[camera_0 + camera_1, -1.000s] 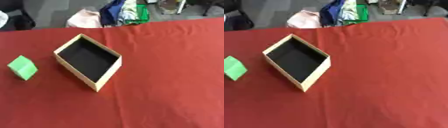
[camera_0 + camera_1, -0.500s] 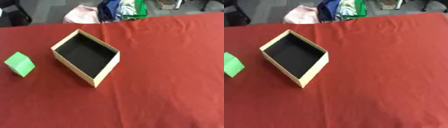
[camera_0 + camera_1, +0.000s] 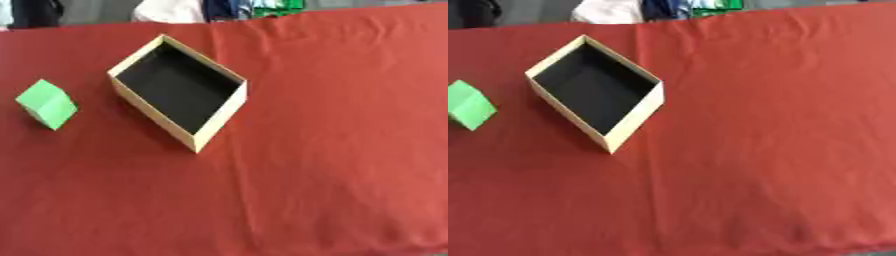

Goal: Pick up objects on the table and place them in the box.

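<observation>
A tan cardboard box (image 3: 220,120) with a black inside lies open on the red tablecloth, turned like a diamond, left of the middle. Nothing shows inside it. A green cube (image 3: 47,104) sits on the cloth to the box's left, a short gap apart from it. Neither of my hands appears in either eye view.
The red cloth (image 3: 341,150) covers the whole table, with wide bare room to the right of and in front of the box. Beyond the far edge lie a pale bundle (image 3: 605,10) and some blue and green items (image 3: 262,6).
The whole picture has shifted, with the far edge now higher in view: the camera has tilted down. The box and cube have not moved on the cloth.
</observation>
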